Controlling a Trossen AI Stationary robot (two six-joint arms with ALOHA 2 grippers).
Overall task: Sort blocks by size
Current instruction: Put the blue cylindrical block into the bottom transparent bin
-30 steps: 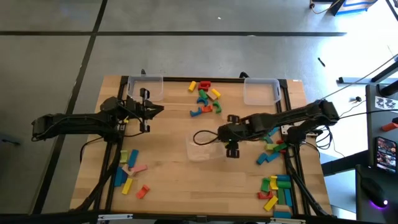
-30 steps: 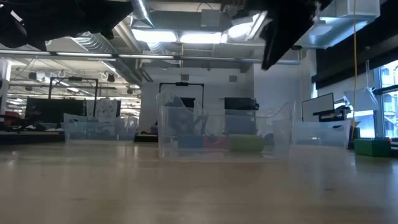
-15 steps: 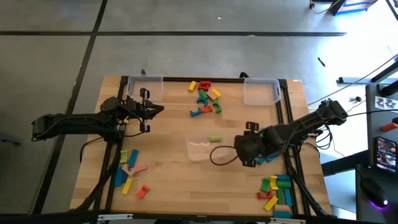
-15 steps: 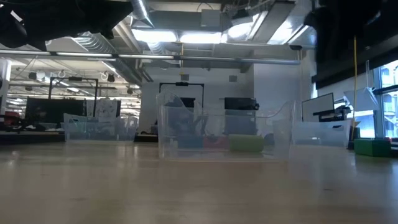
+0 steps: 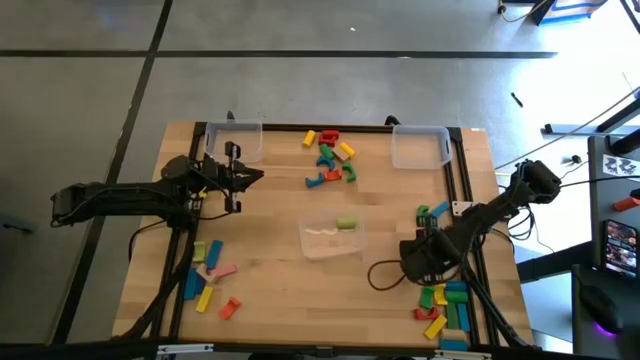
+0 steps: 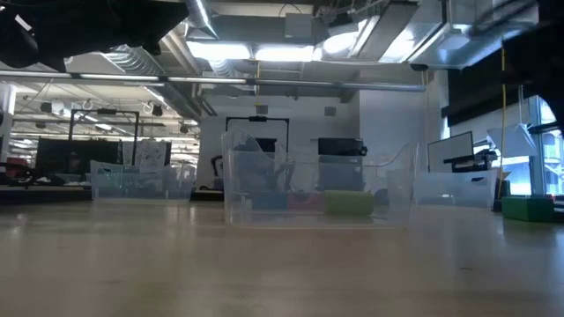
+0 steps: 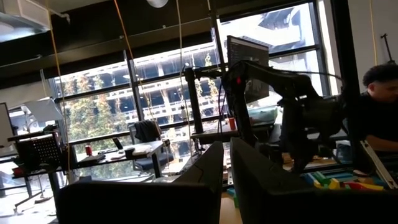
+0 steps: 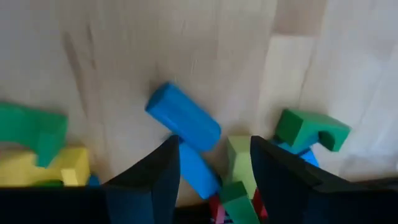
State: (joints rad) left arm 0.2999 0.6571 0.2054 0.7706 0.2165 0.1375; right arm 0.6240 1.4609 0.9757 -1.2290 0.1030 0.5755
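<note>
Your right gripper (image 5: pixel 424 262) hangs over the right side of the table (image 5: pixel 280 220), just above the group of blocks behind the heap near the right front corner (image 5: pixel 445 305). Its fingers (image 8: pixel 155 177) stand apart with nothing between them (see the right wrist view); below them lie a blue cylinder (image 8: pixel 183 117), a light green bar (image 8: pixel 238 158), a green arch (image 8: pixel 311 129), a yellow block (image 8: pixel 59 167) and another green piece (image 8: pixel 31 127).

Your left gripper (image 5: pixel 240 178) waits over the left rear part of the table, near the left clear bin (image 5: pixel 235 138); its two fingers (image 7: pixel 208 171) stand close together with only a narrow gap, holding nothing.

At the middle of the table sits a clear bin (image 5: pixel 332 238) with a green block (image 5: pixel 346 223) inside it; the low view shows the same bin (image 6: pixel 317 189) with that block (image 6: pixel 350 203) on its floor. A second heap of blocks (image 5: pixel 328 158) lies at the rear centre, a third (image 5: pixel 208 275) near the left front. Another clear bin (image 5: pixel 420 146) stands at the right rear. A person (image 7: pixel 379 106) shows beyond the table in the left wrist view.
</note>
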